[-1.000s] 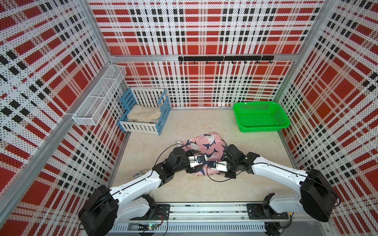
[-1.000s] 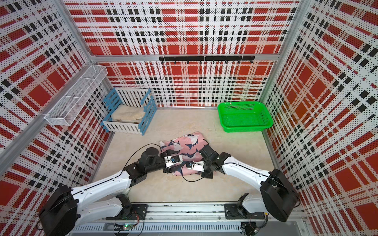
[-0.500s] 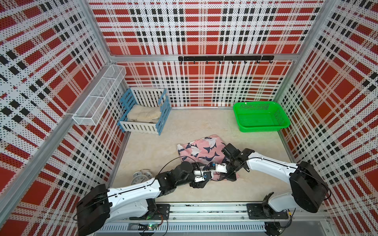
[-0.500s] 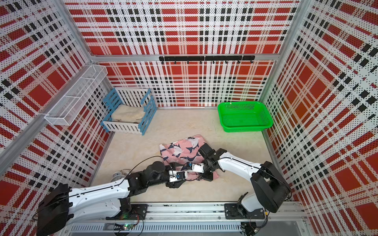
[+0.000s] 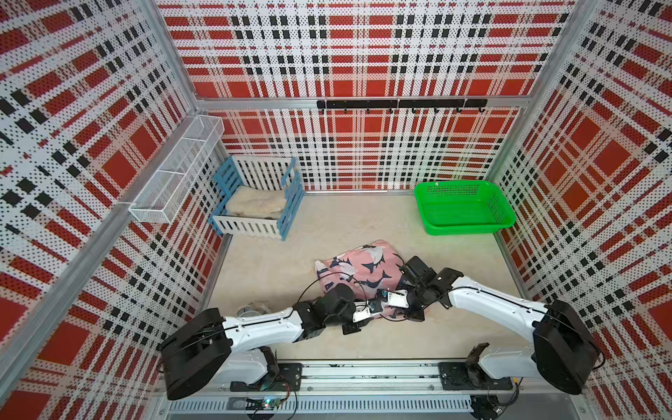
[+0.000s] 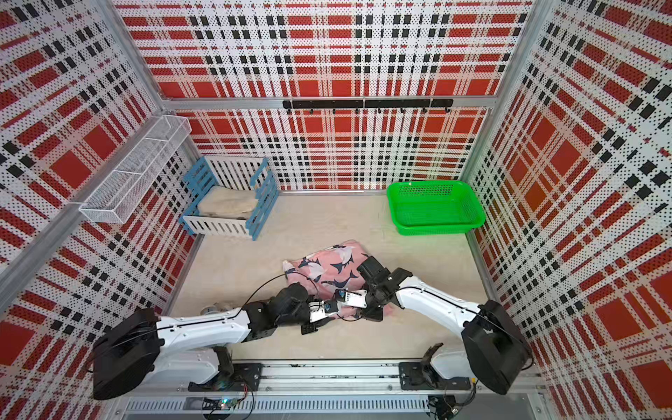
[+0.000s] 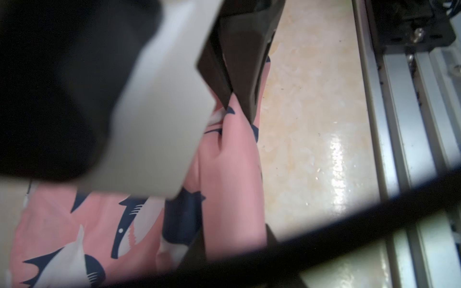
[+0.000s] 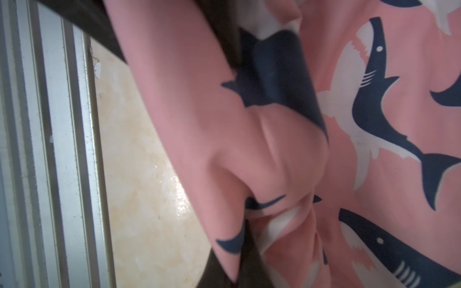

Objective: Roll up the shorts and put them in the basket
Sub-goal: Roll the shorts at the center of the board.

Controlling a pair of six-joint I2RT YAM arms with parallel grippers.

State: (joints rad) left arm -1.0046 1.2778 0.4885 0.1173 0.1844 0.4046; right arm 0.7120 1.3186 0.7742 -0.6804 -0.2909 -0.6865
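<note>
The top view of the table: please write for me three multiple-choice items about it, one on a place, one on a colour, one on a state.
1. Where does the cream cloth lie?
A. in the blue-and-white crate
B. in the plastic basket
C. under the shorts

2. What colour is the plastic basket?
A. blue
B. green
C. yellow

3. How is the right pincer?
A. open, above the plastic basket
B. shut on the cream cloth
C. shut on the shorts

Answers:
1 A: both top views show the cream cloth inside the crate, by the left wall.
2 B: the basket at the far right is bright green.
3 C: the right wrist view shows pink shark-print cloth bunched between its fingers.
</note>
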